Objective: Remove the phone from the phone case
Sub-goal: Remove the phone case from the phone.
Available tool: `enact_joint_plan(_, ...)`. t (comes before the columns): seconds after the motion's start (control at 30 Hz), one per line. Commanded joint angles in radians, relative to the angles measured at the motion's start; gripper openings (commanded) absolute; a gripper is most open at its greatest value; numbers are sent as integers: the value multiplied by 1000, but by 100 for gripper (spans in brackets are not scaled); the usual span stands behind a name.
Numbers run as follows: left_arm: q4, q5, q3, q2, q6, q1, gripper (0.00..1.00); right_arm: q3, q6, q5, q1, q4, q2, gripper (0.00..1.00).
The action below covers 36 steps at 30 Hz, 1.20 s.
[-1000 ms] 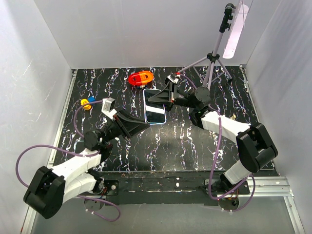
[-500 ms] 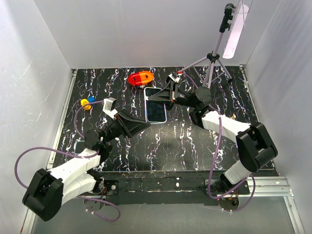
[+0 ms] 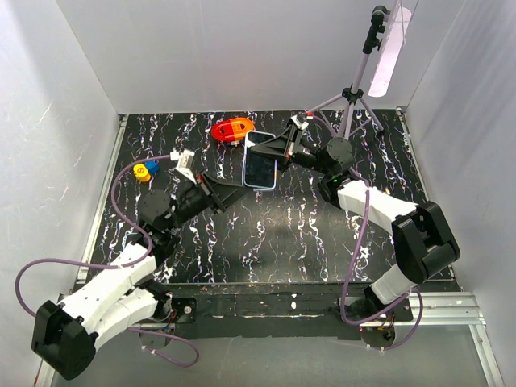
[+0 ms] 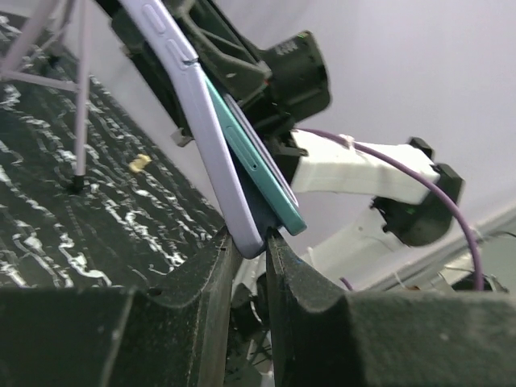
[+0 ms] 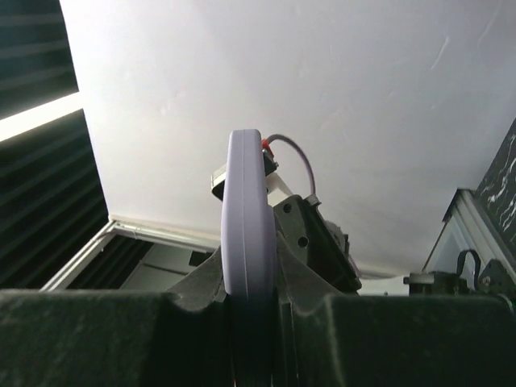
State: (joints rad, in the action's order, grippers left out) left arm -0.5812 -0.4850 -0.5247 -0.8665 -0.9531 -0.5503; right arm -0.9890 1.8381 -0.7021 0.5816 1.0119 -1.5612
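Nearest the arm bases, the left gripper (image 4: pixel 246 242) reaches forward and to its right, jaws narrow and clamped on the near corner of the lavender phone case (image 4: pixel 181 97). One finger bears on the case back and the other sits by the teal edge of the phone (image 4: pixel 256 165). At that corner the phone seems to stand slightly proud of the case, though I cannot confirm that it is unseated.

Phone and case are held tilted between the two arms, apparently clear of the black marbled table (image 3: pixel 282 234). The screen faces up in the overhead view, and the long axis runs from the near corner up and away toward the back wall.

Beyond it, the right gripper (image 5: pixel 248 294) comes in from the right and is closed narrowly on the case's rim near the far end. Both arms are thus in contact, at opposite ends of the long axis.

Judgement: separation depends on the right arm anchoring the far end while the near corner of the case is peeled away from the phone. A slip at either narrow pinch would leave the items held only by the other.

Further back, untouched: a small yellow and blue object (image 3: pixel 143 169) at the left; a red and orange oval object (image 3: pixel 234 129) just behind the phone; a tripod (image 3: pixel 348 105) carrying a light tube (image 3: pixel 389 56) at the right rear.
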Motion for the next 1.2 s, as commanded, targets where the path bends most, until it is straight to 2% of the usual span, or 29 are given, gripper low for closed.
enact_joint_plan(0.0,616,315,-61,-196,194,21,0,-116,165,-2,87,198,56,1)
enact_joint_plan(0.07,661,365,-77,-209,198,18,0,-112,91,42,92,188,69,1)
enact_joint_plan(0.17,591,324,-47,-203,188,20,0,-108,-38,99,92,136,92,1)
enact_joint_plan(0.3,358,75,-11,-195,128,18,0,-112,-158,150,90,126,72,1)
enact_joint_plan(0.43,146,-82,18,-190,18,18,15,-99,-194,188,92,152,38,1)
enact_joint_plan(0.53,68,-128,32,-195,-24,18,28,-97,-240,211,96,131,29,1)
enact_joint_plan(0.63,37,-162,29,-221,-58,18,36,-106,-258,231,109,123,18,1)
enact_joint_plan(0.8,-31,-124,58,-229,-102,18,44,-63,-258,279,136,117,30,1)
enact_joint_plan(0.93,21,-23,61,-174,-79,18,47,-11,-267,311,155,74,76,1)
enact_joint_plan(1.03,38,34,51,-170,-72,18,47,4,-307,343,179,28,104,1)
enact_joint_plan(1.17,-78,-6,43,-245,-151,18,43,-16,-339,337,190,39,89,1)
